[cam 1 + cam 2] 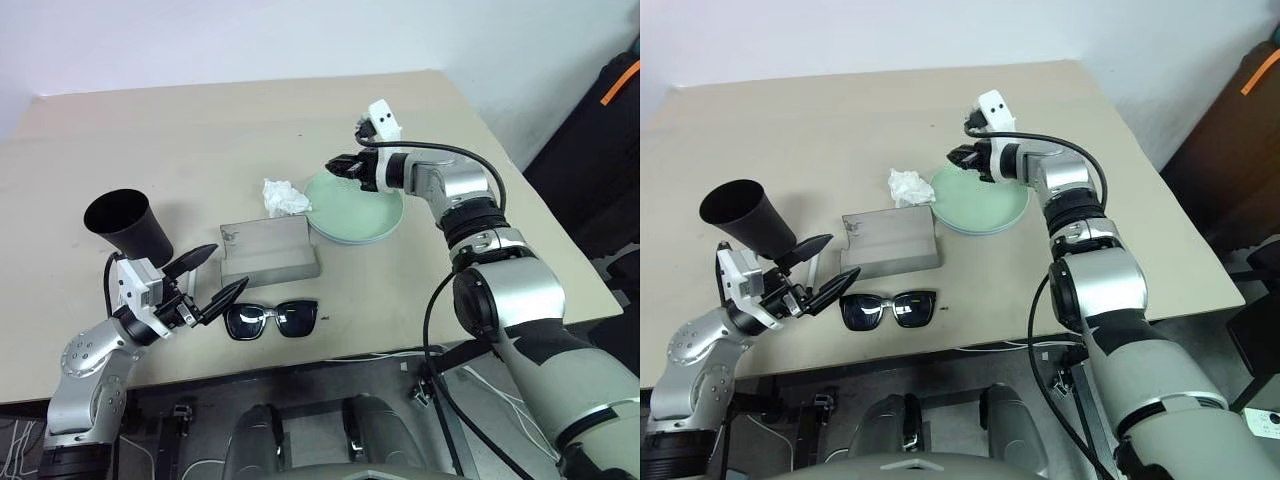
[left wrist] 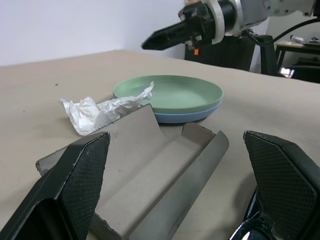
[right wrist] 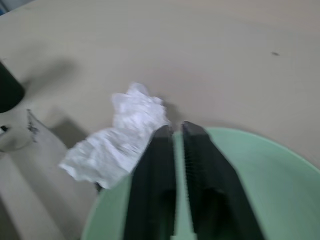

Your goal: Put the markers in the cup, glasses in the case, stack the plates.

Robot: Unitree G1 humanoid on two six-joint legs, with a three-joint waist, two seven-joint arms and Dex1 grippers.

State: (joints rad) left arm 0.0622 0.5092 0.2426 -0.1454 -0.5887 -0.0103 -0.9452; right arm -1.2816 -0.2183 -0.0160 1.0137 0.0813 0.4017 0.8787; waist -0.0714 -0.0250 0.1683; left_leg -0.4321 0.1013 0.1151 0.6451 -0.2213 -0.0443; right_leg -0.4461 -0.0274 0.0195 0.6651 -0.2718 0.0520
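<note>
The pale mint green plate (image 1: 362, 212) lies stacked on the light blue plate (image 2: 192, 116) at mid-table. Just above the stack's far left rim hovers my right gripper (image 1: 333, 165), its fingers (image 3: 200, 165) parted by a narrow slit with nothing between them. The grey case (image 1: 268, 250) lies open in front of the plates. The black glasses (image 1: 272, 320) lie unfolded near the front edge. The black cup (image 1: 128, 225) stands at the left. My left gripper (image 1: 228, 266) is wide open and empty, between the cup and the case. A white marker is in view just left of the case.
A crumpled white tissue (image 1: 285, 197) lies between the case and the plates, touching the green plate's rim. The table's right edge (image 1: 560, 230) runs close to my right arm.
</note>
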